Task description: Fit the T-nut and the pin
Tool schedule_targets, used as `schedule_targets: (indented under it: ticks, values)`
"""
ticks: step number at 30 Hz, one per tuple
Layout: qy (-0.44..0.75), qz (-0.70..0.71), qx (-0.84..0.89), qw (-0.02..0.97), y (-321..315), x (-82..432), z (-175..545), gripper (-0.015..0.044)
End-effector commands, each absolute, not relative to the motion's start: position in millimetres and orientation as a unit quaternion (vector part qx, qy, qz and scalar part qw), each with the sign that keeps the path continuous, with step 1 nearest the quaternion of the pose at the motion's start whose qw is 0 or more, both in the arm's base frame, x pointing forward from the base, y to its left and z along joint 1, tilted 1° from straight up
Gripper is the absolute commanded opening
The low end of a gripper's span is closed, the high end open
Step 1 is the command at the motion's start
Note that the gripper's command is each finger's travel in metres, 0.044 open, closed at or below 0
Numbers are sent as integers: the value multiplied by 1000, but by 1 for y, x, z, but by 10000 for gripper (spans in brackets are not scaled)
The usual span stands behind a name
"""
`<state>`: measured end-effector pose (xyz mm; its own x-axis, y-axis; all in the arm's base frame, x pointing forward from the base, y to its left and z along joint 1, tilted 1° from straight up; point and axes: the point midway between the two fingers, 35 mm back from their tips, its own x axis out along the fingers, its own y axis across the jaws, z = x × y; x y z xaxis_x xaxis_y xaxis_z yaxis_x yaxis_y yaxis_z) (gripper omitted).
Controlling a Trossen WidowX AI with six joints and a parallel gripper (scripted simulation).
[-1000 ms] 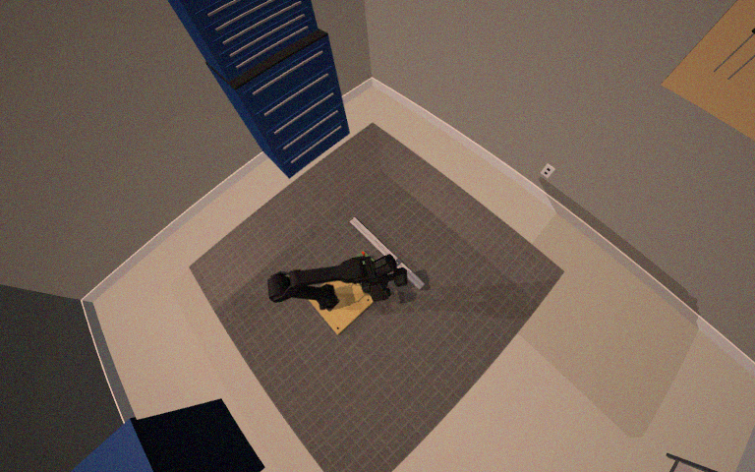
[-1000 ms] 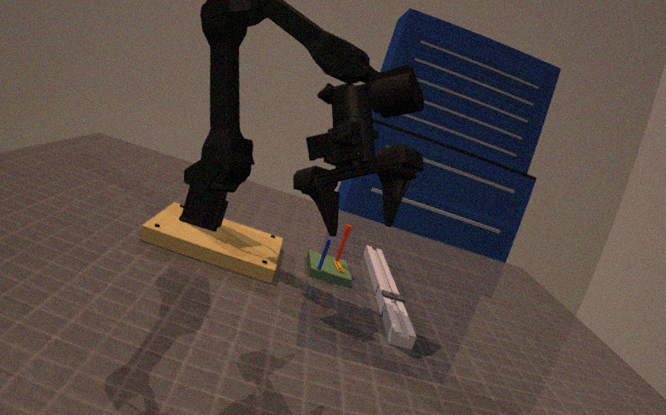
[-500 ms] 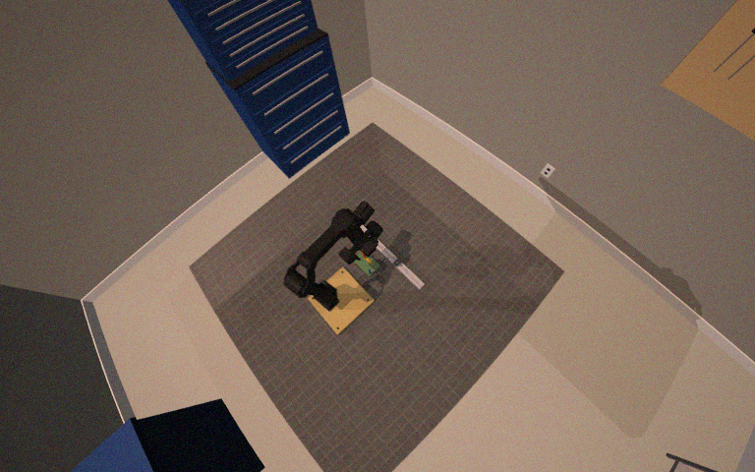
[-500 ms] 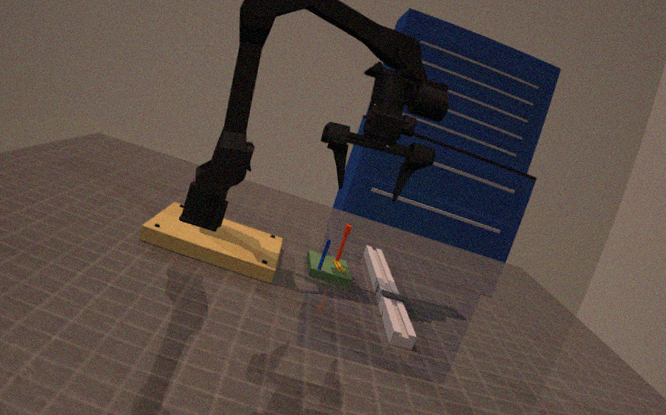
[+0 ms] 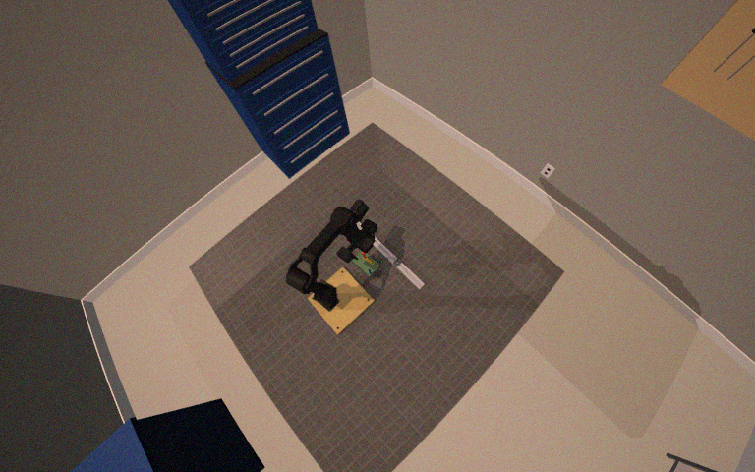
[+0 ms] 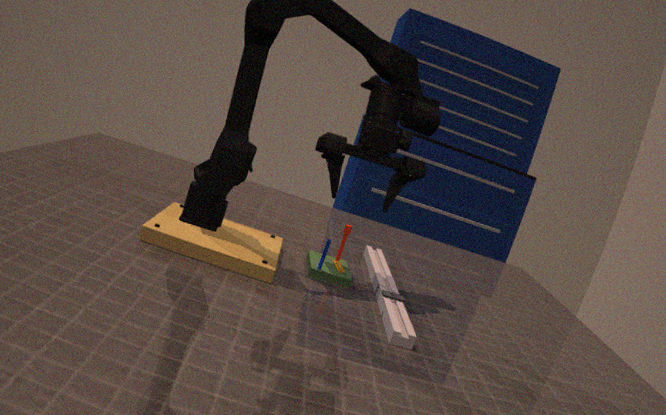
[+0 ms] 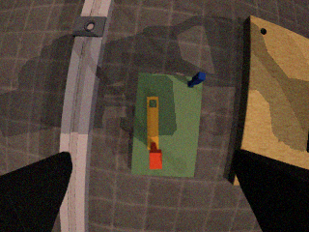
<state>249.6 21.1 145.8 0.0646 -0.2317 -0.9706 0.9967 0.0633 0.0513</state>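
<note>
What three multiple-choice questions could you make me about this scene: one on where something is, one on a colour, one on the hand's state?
1. Where is the blue pin?
A) In the bracket hole
B) In the tray
C) On the wooden board

2. What colour is the tray?
A) Green
B) White
C) Red

3. How is the hand?
A) Shut on the pin
B) Shut on nothing
C) Open and empty

1: B, the blue pin stands up from the tray.
2: A, its surface shows green in the wrist and exterior views.
3: C, the hand has its fingers wide apart with nothing between them, above the tray.
</note>
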Motion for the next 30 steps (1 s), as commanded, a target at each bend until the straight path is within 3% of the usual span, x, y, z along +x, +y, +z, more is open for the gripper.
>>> schedule_targets:
  ticks: [1, 30]
  values:
    - [439, -532, 432, 581, 21, 248, 119, 440]
    - [439, -532, 432, 581, 24, 250, 77, 440]
